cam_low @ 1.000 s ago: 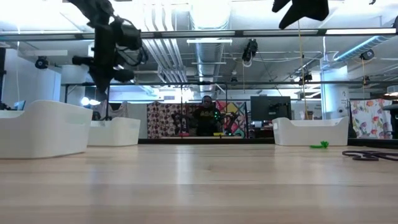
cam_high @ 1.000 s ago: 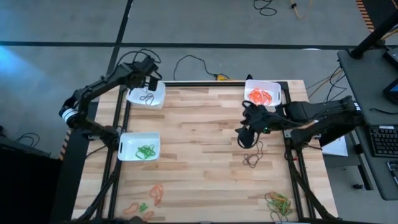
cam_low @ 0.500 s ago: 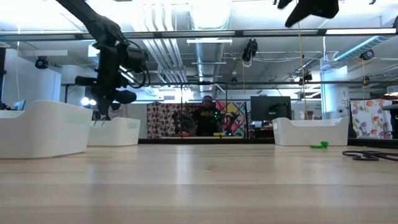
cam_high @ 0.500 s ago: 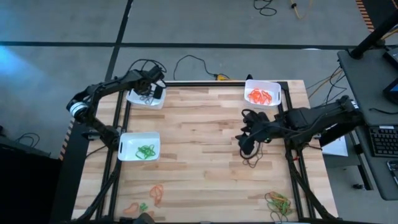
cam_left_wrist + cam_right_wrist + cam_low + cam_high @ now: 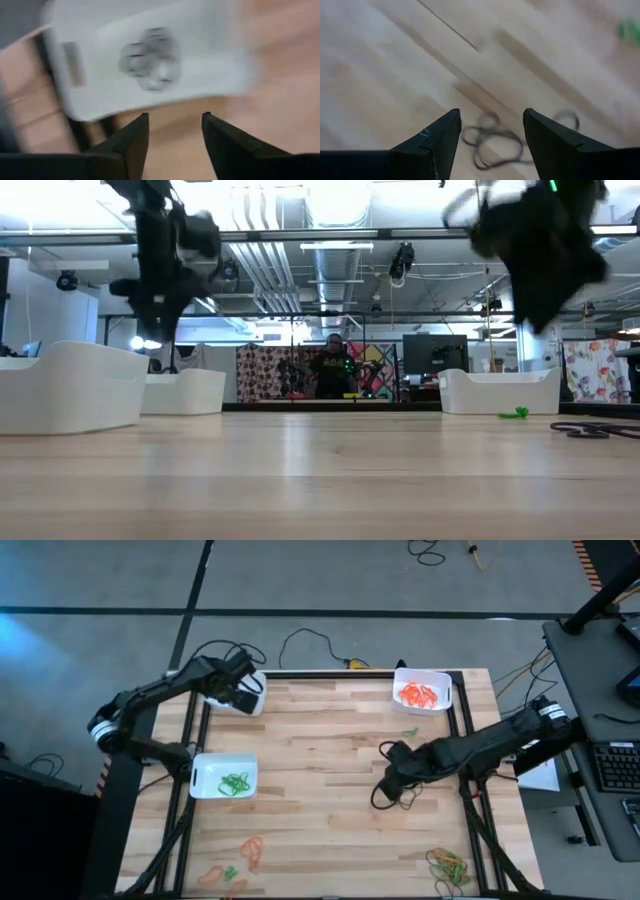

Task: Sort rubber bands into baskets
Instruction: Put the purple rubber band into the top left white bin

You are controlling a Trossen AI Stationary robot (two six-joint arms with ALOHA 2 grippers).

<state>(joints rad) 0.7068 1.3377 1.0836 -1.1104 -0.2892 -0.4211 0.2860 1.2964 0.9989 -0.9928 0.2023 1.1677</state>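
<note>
1. The left gripper (image 5: 243, 692) hangs over the white basket at the desk's eleven o'clock corner (image 5: 250, 705). In the left wrist view its two dark fingers (image 5: 131, 145) stand parted with nothing between them, above that basket (image 5: 100, 95), which holds a clump of dark rubber bands (image 5: 149, 59).
2. The right gripper (image 5: 385, 790) is low over the desk (image 5: 320, 790), at about three o'clock from its centre. In the right wrist view its fingers (image 5: 440, 140) are half open and empty, right above a tangle of dark rubber bands (image 5: 495, 142) lying on the wood.
3. A second basket (image 5: 222, 776) sits at the desk's nine o'clock edge and holds green rubber bands (image 5: 235, 782).
4. A third basket (image 5: 423, 690) sits at the one o'clock corner and holds orange rubber bands (image 5: 418, 694).
5. A single green band (image 5: 409, 732) lies on the wood at six o'clock from that basket.
6. Loose orange and green bands (image 5: 240, 858) lie near the seven o'clock corner, and a mixed heap (image 5: 448, 865) near the five o'clock corner.
</note>
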